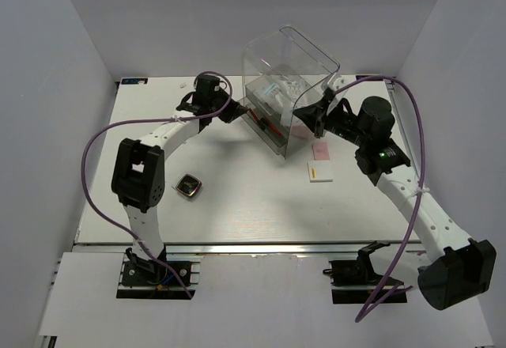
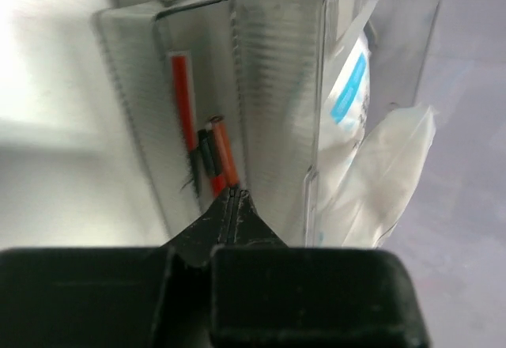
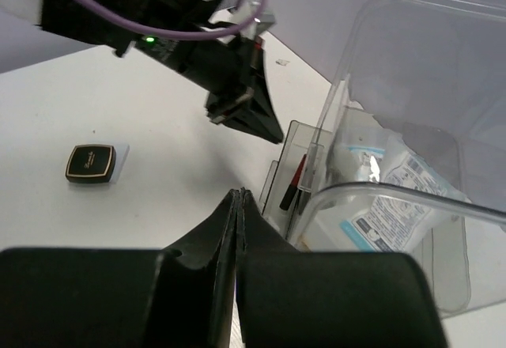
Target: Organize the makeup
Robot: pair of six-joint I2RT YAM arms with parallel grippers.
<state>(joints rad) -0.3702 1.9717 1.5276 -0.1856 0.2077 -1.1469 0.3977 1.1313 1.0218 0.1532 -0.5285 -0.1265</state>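
Both pincers are together, empty: L gripper [image 2: 235,199] just beside pencils [image 2: 221,154] in slot of case [image 1: 288,55], R gripper [image 3: 239,198] near case. Packet [image 3: 371,221] is inside the case; compact [image 1: 189,186], pink square [image 1: 320,151] & white box [image 1: 319,173] lie on table [image 1: 237,213].

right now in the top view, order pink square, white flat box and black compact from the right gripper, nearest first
1. pink square, beside the right gripper
2. white flat box, just past the pink square
3. black compact, far left
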